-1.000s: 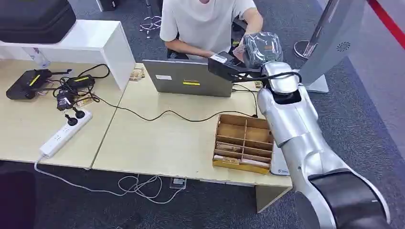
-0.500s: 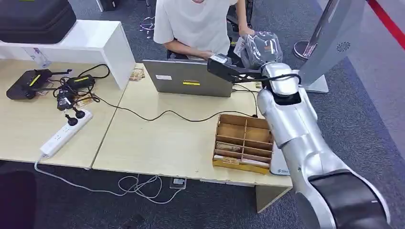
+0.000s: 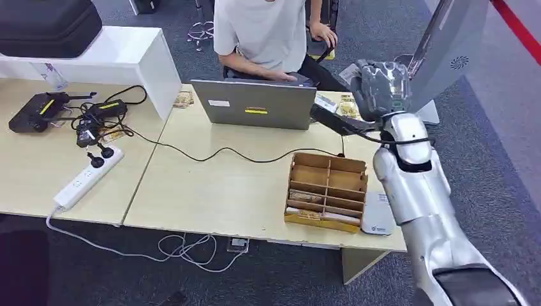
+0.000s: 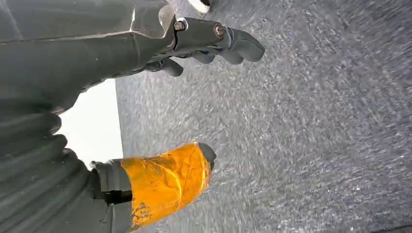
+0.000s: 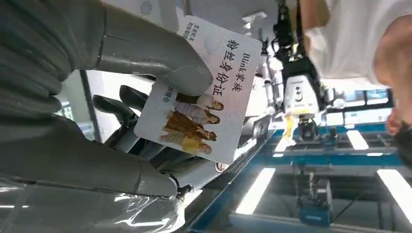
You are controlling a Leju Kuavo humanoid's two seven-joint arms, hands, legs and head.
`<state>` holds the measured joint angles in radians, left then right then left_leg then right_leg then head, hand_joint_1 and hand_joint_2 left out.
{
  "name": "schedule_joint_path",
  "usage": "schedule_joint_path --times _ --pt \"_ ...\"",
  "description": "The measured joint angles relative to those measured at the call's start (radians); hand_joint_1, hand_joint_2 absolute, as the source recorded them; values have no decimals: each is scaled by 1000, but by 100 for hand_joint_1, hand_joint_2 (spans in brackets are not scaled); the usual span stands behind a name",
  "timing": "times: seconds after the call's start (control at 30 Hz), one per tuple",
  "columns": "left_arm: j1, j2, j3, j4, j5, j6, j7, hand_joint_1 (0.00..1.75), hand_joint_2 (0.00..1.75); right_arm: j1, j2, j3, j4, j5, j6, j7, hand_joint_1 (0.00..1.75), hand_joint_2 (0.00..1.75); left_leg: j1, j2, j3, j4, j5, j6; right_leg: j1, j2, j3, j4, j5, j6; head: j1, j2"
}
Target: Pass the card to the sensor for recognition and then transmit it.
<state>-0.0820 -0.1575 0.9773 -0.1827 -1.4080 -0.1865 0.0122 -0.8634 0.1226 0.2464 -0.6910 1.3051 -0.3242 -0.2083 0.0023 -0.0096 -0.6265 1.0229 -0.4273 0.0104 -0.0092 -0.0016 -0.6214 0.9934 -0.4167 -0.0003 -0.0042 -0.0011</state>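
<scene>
We judge the card (image 5: 201, 92) to be light, thin and fairly stiff, with a glossy face that could slide between smooth fingers, so it is best taken by one end, flat between thumb and fingers, leaving most of the face free for a reader. That is how we see it held in the right wrist view: the right hand (image 5: 121, 97) pinches it, the thick grey thumb pressing on the printed face near one edge and the darker fingers (image 5: 116, 104) behind it, with the greater part of the card standing clear of the hand. The card is white, with rounded corners, a small picture of several figures in warm yellow and brown tones, and lines of dark print, among which the word "Blink" can be read. In the head view the right hand (image 3: 381, 86) is raised beyond the far right corner of the table (image 3: 223, 185), near the slanted grey panel of a stand (image 3: 446, 51), and the card shows as a pale sliver at its fingers, across from a seated person (image 3: 268, 32) behind the laptop (image 3: 255, 105). A wooden divided box (image 3: 326, 191) sits on the table below the arm. The left hand (image 4: 194, 43) hangs over grey carpet, holding nothing, its fingers loosely apart.
</scene>
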Motion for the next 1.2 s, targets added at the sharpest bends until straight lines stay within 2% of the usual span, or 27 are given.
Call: schedule_joint_path --times 0.07,0.23,0.47,1.0,1.2 --pt "1 -4 14 0 10 3 11 0 175 98 -52 2 -136 -15 -4 -5 175 175 0 0 0 0 -1 0 0 0 0 0 0 0 0 0" --pt "4 -11 26 0 19 9 20 0 175 241 -120 3 -324 -8 -23 4 175 175 0 0 0 0 -3 1 0 0 0 0 -2 2 0 0" --pt "4 -21 37 0 25 18 28 0 175 406 -159 0 -487 -6 -48 1 175 175 0 1 0 0 -4 0 0 1 0 0 -3 1 0 0" --pt "4 -24 46 0 27 18 28 0 175 458 -176 -2 -552 -5 -47 1 175 175 0 1 1 0 -4 0 0 1 1 0 -3 1 0 0" --pt "4 -27 47 0 28 21 29 0 175 527 -176 -3 -566 -1 -60 -18 175 175 0 0 1 0 -4 0 0 0 1 0 -3 1 0 0"
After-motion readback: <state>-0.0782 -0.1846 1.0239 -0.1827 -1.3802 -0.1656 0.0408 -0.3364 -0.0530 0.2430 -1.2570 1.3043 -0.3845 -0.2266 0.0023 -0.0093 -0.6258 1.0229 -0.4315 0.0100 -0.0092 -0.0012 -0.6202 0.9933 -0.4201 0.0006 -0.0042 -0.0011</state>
